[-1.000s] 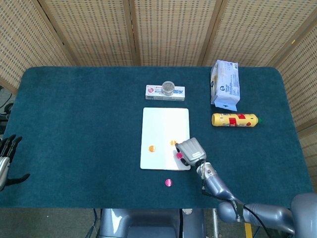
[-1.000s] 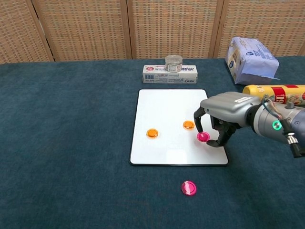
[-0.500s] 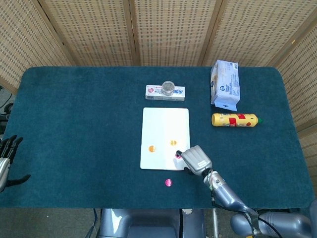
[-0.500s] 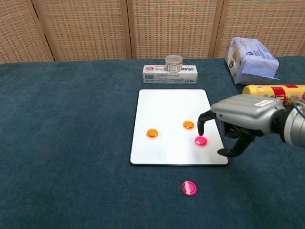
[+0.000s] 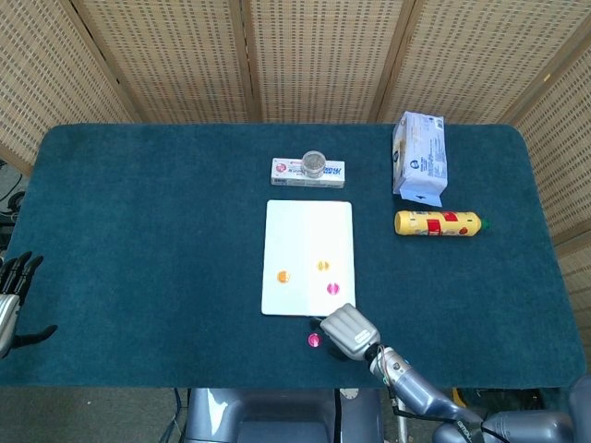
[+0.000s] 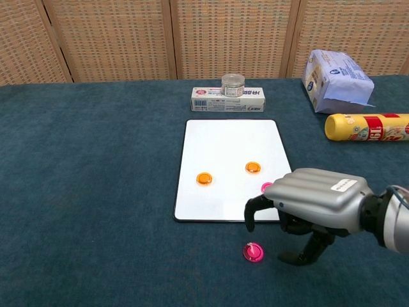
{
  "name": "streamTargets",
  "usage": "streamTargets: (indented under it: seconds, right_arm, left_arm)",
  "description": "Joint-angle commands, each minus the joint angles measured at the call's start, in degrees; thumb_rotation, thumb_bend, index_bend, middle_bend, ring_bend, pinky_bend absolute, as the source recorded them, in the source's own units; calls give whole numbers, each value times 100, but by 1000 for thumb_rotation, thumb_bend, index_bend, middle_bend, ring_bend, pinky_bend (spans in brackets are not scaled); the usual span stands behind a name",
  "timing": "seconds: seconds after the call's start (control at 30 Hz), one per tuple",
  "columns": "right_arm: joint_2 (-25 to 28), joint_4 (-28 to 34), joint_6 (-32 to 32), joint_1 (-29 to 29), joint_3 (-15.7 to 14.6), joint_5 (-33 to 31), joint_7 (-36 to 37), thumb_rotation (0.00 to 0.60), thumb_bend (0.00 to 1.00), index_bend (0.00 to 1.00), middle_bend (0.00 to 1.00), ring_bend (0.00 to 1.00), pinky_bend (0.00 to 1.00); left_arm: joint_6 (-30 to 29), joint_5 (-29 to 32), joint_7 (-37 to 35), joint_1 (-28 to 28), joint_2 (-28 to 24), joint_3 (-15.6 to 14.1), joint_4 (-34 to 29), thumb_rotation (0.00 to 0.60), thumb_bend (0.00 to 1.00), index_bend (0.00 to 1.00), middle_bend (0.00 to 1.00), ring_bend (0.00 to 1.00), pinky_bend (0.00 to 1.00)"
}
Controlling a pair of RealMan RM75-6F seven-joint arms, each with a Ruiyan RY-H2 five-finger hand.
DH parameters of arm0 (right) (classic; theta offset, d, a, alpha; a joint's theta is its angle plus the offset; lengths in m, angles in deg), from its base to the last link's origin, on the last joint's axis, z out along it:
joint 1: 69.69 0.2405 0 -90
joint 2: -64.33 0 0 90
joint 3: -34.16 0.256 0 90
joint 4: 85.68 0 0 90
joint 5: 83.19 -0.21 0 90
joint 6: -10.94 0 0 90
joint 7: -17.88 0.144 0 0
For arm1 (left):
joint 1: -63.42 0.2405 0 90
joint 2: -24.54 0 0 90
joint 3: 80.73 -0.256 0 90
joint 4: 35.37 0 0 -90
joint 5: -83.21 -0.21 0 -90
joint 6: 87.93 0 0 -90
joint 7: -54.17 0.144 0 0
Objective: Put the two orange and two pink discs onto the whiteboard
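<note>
Three discs on the whiteboard; right hand over the last pink one on the cloth.

The table [image 5: 138, 231] carries the whiteboard [image 6: 227, 153] at centre, bearing two orange discs [image 6: 204, 178] and one pink disc [image 5: 332, 289]. The second pink disc [image 6: 253, 252] lies on the cloth just below the board's near edge. The right hand [image 6: 316, 208] hovers beside and above it, fingers curled downward and apart, holding nothing. The left hand [image 5: 11, 295] rests idle at the table's far left edge, fingers spread. Judgement: the fourth placement is in hand; next the fingers must descend, pinch the thin disc off the cloth and carry it onto the board. Against a second ago, the right hand has left the placed pink disc and withdrawn toward the loose one.
</note>
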Motion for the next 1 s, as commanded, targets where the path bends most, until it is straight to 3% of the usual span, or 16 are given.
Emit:
streamTargets:
  seconds: [0.03, 1.0]
  right_arm:
    - [-89, -64, -8, 10, 23, -44, -52, 600, 367, 338, 992, 918, 1000]
    - [-662, -615, 73, -88, -10, 175, -115, 600, 364, 350, 992, 918, 1000]
  left_arm:
    - [3, 3, -11, 0, -3, 0, 4, 600, 0, 0, 0, 0, 0]
    - [14, 25, -18, -7, -10, 10, -1, 600, 0, 0, 0, 0, 0]
